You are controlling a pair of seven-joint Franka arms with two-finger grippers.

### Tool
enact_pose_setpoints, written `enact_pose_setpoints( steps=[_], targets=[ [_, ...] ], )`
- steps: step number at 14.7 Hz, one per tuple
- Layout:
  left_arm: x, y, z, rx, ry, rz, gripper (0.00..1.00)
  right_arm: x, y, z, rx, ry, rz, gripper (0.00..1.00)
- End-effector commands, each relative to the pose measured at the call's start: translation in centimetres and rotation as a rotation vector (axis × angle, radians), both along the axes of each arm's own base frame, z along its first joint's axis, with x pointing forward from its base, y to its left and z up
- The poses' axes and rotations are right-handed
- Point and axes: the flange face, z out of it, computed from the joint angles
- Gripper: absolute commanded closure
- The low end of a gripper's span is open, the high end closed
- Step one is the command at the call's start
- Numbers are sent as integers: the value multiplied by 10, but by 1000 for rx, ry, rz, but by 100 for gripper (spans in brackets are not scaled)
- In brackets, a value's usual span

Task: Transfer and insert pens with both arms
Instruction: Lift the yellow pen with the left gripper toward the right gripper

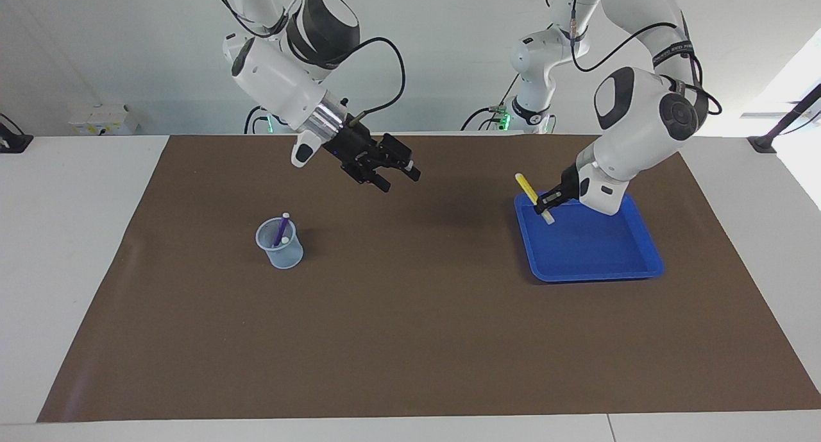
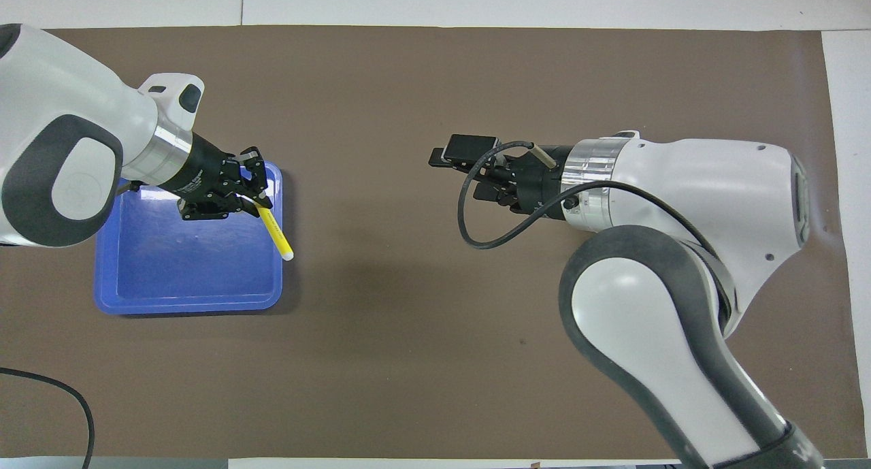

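One yellow pen (image 1: pixel 527 187) is clenched in the left tool (image 1: pixel 544 206) above the blue tray (image 1: pixel 603 262); the right tool (image 1: pixel 399 176) hangs released over the desk (image 1: pixel 410 339).

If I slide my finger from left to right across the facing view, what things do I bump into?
Cup with the purple pen → right gripper, open, up over the mat → yellow pen held by the shut left gripper → blue tray.
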Motion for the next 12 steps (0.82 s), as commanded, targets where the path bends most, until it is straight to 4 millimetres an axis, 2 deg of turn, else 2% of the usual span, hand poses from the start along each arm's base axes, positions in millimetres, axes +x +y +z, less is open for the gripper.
enact_pose_setpoints(
  steps=[1, 4, 5, 7, 10, 12],
  targets=[
    [-2, -25, 15, -59, 85, 232, 100, -13, 7, -2, 53, 5, -43, 0],
    [-5, -54, 27, -140, 133, 415, 100, -22, 22, -8, 73, -32, -97, 0],
    [-8, -68, 28, -155, 144, 467, 100, -22, 21, -11, 97, -17, -110, 0],
    [-11, -84, 25, -186, 160, 542, 100, -25, 21, -15, 139, -31, -110, 0],
    [-15, -90, 23, -245, 216, 635, 100, -30, 27, -17, 145, -28, -86, 0],
    [-21, -101, 21, -263, 231, 683, 100, -34, 33, -15, 146, -29, -70, 0]
  ],
)
